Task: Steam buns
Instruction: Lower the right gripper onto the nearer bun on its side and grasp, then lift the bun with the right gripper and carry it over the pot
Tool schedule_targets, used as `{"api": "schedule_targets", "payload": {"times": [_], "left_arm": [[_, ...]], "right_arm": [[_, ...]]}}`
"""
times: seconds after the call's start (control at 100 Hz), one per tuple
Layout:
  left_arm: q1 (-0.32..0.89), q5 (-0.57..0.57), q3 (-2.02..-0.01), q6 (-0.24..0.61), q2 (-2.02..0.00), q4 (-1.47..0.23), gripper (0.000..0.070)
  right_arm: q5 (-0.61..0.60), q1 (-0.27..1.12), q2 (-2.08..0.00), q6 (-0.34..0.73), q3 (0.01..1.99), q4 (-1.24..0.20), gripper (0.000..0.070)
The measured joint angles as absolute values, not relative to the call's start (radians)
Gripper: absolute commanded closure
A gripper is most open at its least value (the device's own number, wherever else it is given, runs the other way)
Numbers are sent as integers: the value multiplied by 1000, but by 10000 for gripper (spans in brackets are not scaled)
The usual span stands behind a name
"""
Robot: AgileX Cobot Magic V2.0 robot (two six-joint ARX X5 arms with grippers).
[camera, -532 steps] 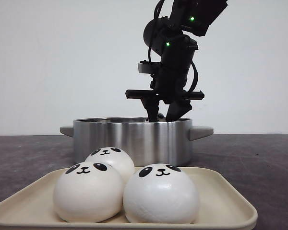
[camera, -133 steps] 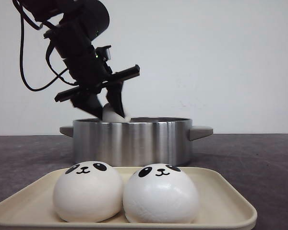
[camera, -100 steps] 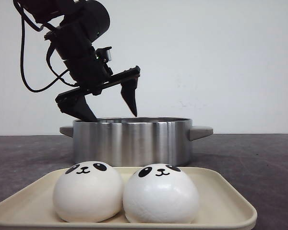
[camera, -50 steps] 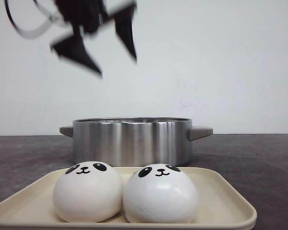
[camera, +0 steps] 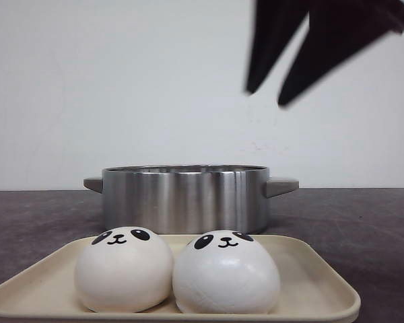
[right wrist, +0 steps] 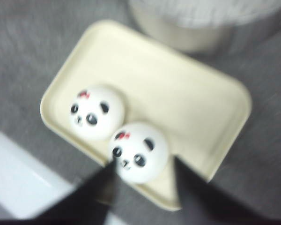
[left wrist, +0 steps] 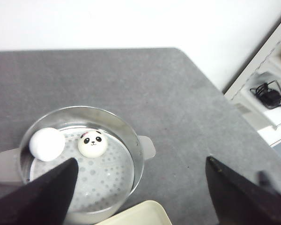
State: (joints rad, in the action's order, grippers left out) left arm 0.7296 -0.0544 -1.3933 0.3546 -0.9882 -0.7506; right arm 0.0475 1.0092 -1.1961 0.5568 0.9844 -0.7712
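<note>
Two panda-faced buns (camera: 123, 269) (camera: 225, 272) sit side by side on the cream tray (camera: 310, 282), in front of the steel pot (camera: 185, 195). Two more buns (left wrist: 92, 143) (left wrist: 47, 144) lie on the perforated plate inside the pot (left wrist: 84, 108). My left gripper (left wrist: 140, 161) hangs high above the pot's edge, open and empty, and is out of the front view. My right gripper (camera: 265, 97), blurred, is open and high at the upper right. In the right wrist view the right gripper (right wrist: 144, 161) stands above the nearer tray bun (right wrist: 139, 151), beside the other bun (right wrist: 97, 112).
The pot has side handles (camera: 283, 185). A white shelf with a black cable (left wrist: 267, 91) stands beyond the table's edge. A tray corner (left wrist: 136, 213) lies close to the pot. A white surface (right wrist: 18, 178) borders the table near the tray (right wrist: 187, 98).
A bun left the tray; the left gripper lowered one into the pot, opened and rose out of the front view. The right gripper has swung in, open, at the upper right.
</note>
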Motion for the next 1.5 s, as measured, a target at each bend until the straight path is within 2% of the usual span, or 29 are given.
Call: {"api": "schedule_targets", "payload": {"times": [0.32,0.66,0.71,0.75,0.79,0.85,1.09,1.22,1.36,1.5], "left_arm": [[731,-72,-1393,355,-865,-801,191],[731,-76,-1393,358,-837,-855,191],[731,-76,-1393,358,-837,-855,191],[731,-76,-1393,358,-838,-855,191],[731,-76,-1393,358,-838,-855,191],[731,-76,-1393,358,-837,-856,191],[731,-76,-1393,358,-837,-858,191],[731,-76,-1393,358,-837,-865,191],[731,-76,-1393,358,-837,-862,191],[731,-78,-1393,358,-837,-848,191]], "right_arm": [[52,1048,-1425,624,984,-741,136],[24,1046,-1607,670,984,-622,150],[23,1046,-1626,680,984,-620,194],[23,1046,-1638,688,984,-620,278],[23,1046,-1646,696,984,-621,417],[30,1046,-1647,706,984,-620,700],[117,1062,-1609,712,994,-660,689],[208,1082,-1500,699,1093,-711,690],[322,1078,-1413,619,1283,-693,693],[335,987,-1428,495,1435,-675,694]]}}
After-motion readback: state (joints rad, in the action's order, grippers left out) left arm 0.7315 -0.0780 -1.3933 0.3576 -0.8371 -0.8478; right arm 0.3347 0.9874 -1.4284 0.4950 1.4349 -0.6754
